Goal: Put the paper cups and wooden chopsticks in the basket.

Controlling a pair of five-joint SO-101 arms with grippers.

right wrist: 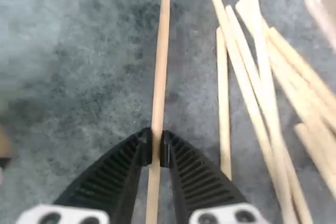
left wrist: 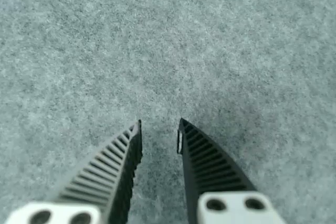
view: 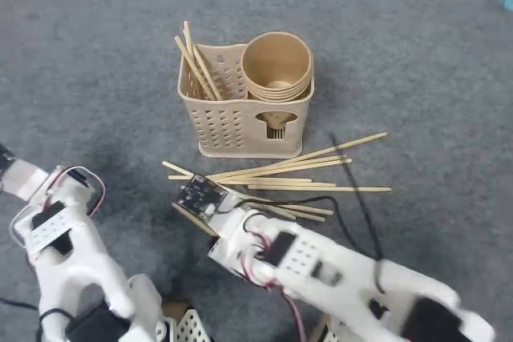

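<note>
Beside the loose chopsticks [view: 321, 188] before the basket [view: 232, 126], right gripper [right wrist: 156, 148] pinches one chopstick [right wrist: 160, 77]; left gripper [left wrist: 159, 129] gapes over carpet [left wrist: 157, 35].

A beige basket [view: 240, 122] stands far centre on the grey desk [view: 433, 78], with stacked paper cups [view: 276, 66] in its right compartment and upright chopsticks [view: 196, 66] in its left. On its near side lie loose chopsticks [view: 304, 167], the right arm [view: 321, 266] over their left ends.

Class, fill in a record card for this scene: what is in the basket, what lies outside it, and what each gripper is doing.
In basket: stacked paper cups; leaning chopsticks beside them
On carpet: loose chopsticks between basket and arms
Left gripper: open above bare carpet
Right gripper: shut on single chopstick
</note>
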